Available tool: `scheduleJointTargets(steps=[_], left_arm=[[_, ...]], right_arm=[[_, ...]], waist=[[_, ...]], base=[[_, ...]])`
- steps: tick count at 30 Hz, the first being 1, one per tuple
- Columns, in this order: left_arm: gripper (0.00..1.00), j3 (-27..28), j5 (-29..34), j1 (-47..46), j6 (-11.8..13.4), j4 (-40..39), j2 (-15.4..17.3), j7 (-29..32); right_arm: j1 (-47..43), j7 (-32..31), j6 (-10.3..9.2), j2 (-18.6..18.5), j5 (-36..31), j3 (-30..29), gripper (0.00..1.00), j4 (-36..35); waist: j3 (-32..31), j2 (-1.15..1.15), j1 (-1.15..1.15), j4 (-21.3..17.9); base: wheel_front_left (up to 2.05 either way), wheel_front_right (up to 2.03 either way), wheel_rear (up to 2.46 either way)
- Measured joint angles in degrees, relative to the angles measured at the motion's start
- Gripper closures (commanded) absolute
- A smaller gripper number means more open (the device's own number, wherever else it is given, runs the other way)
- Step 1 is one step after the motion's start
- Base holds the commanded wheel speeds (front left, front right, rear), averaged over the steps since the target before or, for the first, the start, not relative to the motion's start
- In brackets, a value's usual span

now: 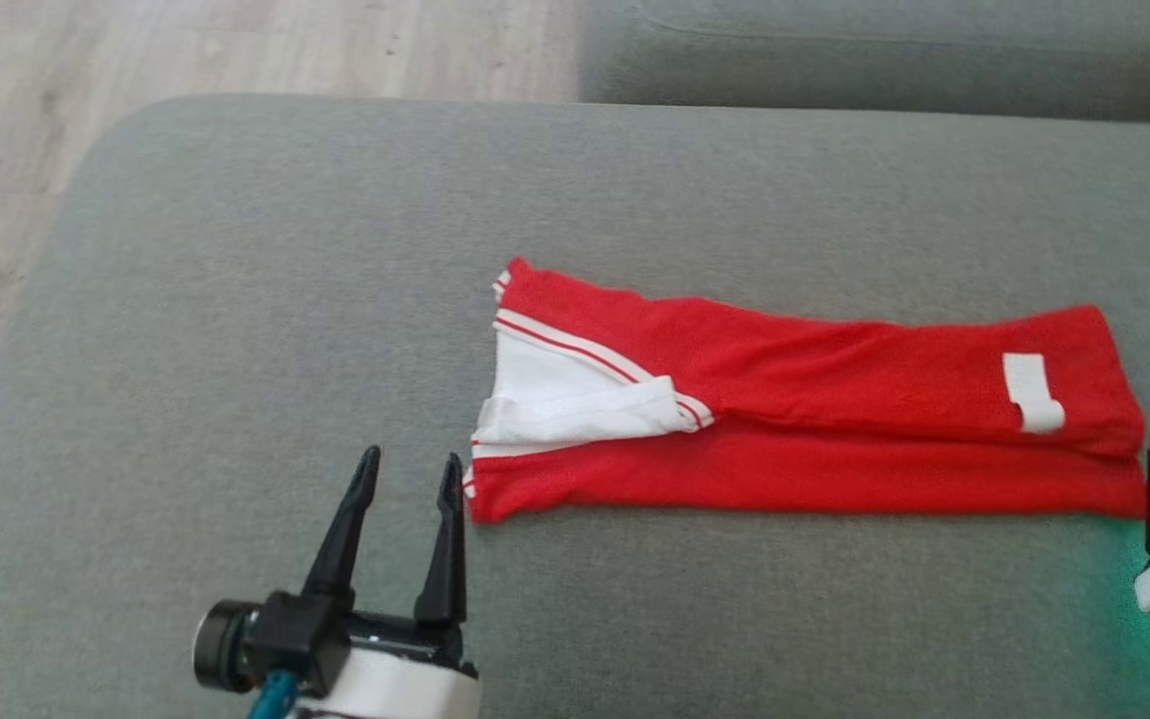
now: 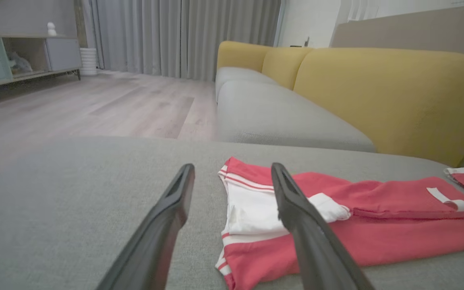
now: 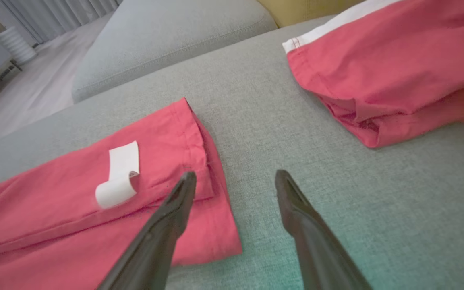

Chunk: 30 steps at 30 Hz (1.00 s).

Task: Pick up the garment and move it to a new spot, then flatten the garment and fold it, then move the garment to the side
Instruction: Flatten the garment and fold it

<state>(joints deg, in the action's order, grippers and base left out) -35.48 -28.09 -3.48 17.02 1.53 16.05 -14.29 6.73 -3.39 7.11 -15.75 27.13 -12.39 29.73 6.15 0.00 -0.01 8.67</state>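
The red garment [image 1: 835,419] with white trim lies folded into a long strip on the grey cushion [image 1: 236,300].

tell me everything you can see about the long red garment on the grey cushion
The red garment is soft, thin-looking cloth folded lengthwise into a long flat band, lying across the grey cushion. Its left end shows a white panel and white trim with red stripes; a curled white label sits near the right end. Light creases run along it. The open left tool stands by its near-left corner and the open right tool at its right end; neither grips it.
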Motion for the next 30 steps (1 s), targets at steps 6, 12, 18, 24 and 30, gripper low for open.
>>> scheduleJointTargets(steps=[6,12,18,24,30], left_arm=[[0.00,3.1,7.0,3.8,-3.6,-1.6,-3.4,0.0],[0.00,6.3,10.1,5.4,-7.0,-1.6,-6.2,0.0],[0.00,9.7,12.5,6.0,-9.4,-1.6,-8.3,0.0],[0.00,11.9,14.3,7.2,-12.1,-1.6,-9.7,-0.2],[0.00,14.0,15.2,7.4,-13.8,-1.6,-10.8,-0.2]], right_arm=[[4.0,-3.1,0.00,0.7,-3.8,-4.3,0.00,8.5],[7.0,-6.7,0.00,0.9,-4.4,-4.8,0.53,14.5],[8.8,-7.7,0.00,0.6,-1.8,-1.7,1.00,15.2],[8.9,-4.8,0.00,-1.8,0.3,-0.1,1.00,14.8],[8.6,-4.2,0.00,-7.7,3.5,0.0,1.00,11.7]], waist=[[-0.7,0.00,0.00,3.2],[-0.7,0.00,0.01,4.5],[-0.7,0.00,0.01,3.6],[-0.6,0.00,0.01,1.8],[-0.1,0.00,0.01,-0.2]], base=[[0.00,0.00,0.00],[0.00,0.00,0.00],[0.00,0.00,0.00],[0.00,0.00,0.00],[0.00,0.00,0.00]])
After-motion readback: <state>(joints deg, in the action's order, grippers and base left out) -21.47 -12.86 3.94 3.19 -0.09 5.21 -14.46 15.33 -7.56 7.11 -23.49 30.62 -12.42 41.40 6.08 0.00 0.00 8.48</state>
